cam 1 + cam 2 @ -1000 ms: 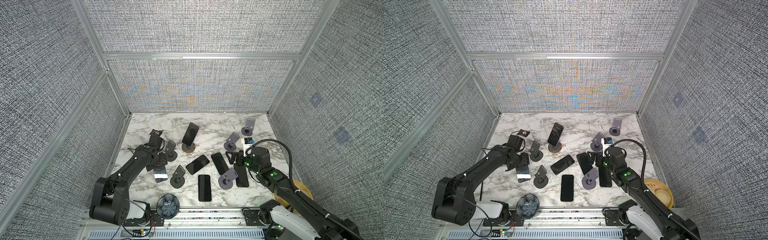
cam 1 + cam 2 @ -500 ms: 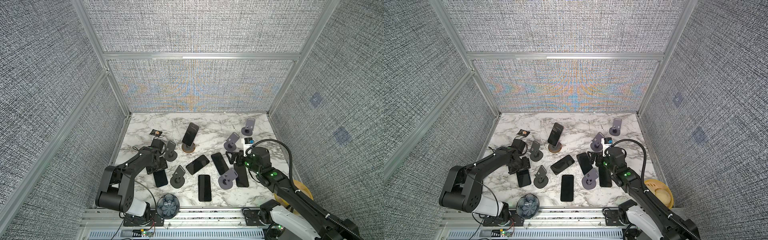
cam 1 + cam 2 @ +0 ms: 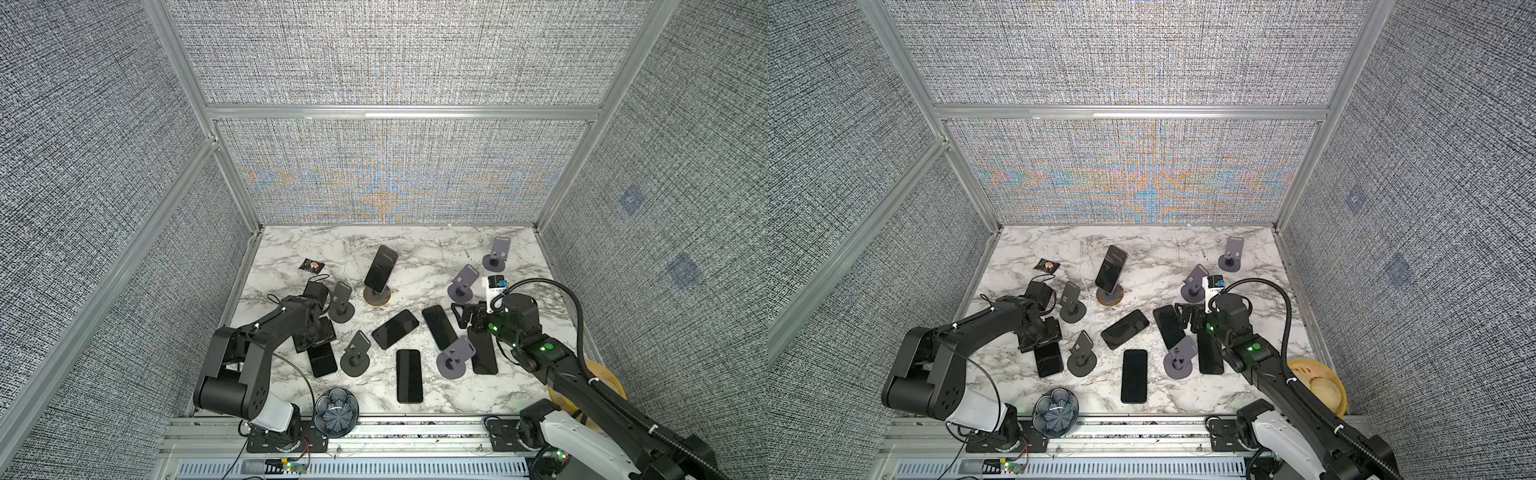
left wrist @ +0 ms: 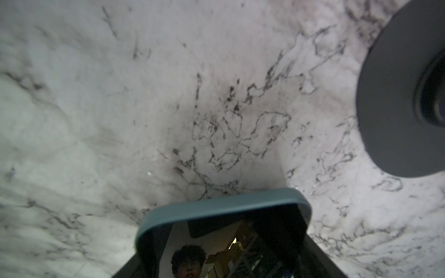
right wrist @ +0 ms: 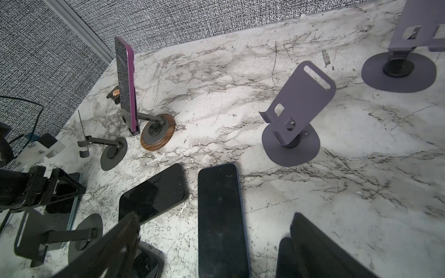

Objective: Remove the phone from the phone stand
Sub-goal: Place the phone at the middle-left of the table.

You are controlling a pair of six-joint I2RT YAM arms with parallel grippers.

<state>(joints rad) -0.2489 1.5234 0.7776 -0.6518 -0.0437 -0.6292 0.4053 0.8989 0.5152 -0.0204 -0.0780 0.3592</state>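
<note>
Landmark: the round wood-ringed phone stand (image 3: 377, 296) near the middle of the white marble tabletop (image 3: 415, 249). I place everything else from it.
Task phone: the purple-cased phone (image 3: 381, 268) leans steeply on that stand's cradle. Its lower edge sits in the lip, which I judge is what keeps it from sliding off.
Left jaws: at the tip of the left arm (image 3: 270, 328), to the stand's left and nearer the arm bases. They are pinched on a teal-cased phone (image 4: 221, 209) near one end.
Why held so: gripping near one end leaves the rest of the teal phone free to go down flat. It lies low along the tabletop, but I cannot tell whether it rests fully.
Neighbour: an empty dark grey stand (image 3: 341, 299) sits between the teal phone and the wood-ringed stand, just beside the left jaws. Its cradle is bare.
Right jaws: spread wide and holding nothing, on the right arm (image 3: 540, 353), to the stand's right and nearer the bases. They hover over a flat dark phone with a blue rim (image 5: 220, 216).
Step in hand: I judge the teal phone is being set down and the purple one is not yet lifted.
Next call: I would lift it up and out of the lip rather than pull sideways, or the stand may tip.
</note>
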